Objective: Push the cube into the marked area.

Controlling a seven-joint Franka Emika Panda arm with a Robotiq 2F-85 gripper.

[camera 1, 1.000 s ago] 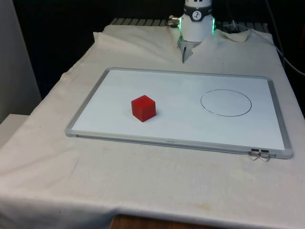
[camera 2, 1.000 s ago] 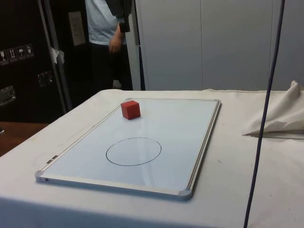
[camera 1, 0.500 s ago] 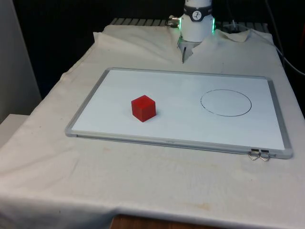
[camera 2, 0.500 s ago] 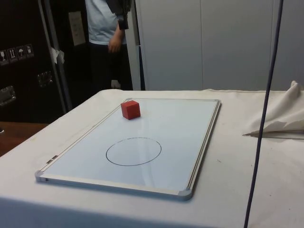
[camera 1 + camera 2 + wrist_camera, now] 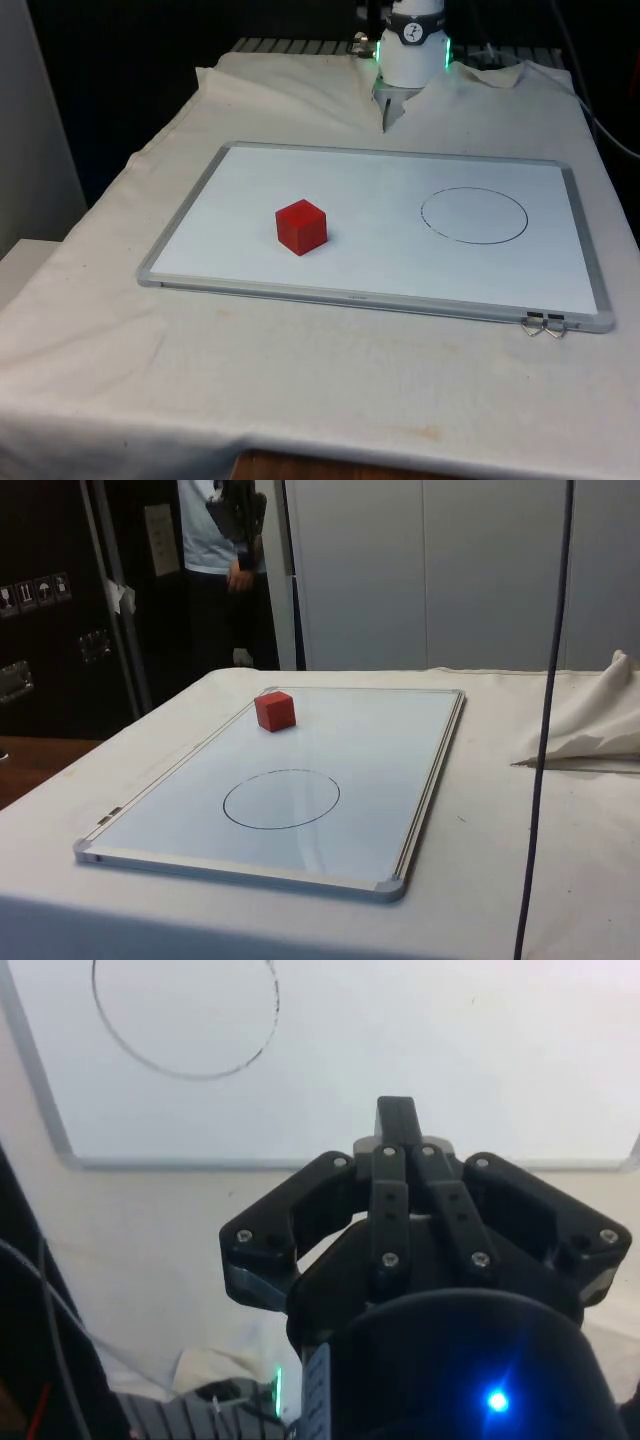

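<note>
On the whiteboard [image 5: 250, 200], the red cube [image 5: 301, 226] sits corner-forward.

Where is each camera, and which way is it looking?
Front view: at the table's near end, looking across at the small red cube on the flat white board; the arm's white base shows.
Side view: beside the table, facing dark cabinets; no arm, a person stands behind.
Wrist view: on the arm, looking down past the black tool, fingers together.
All share the drawn black circle.
</note>
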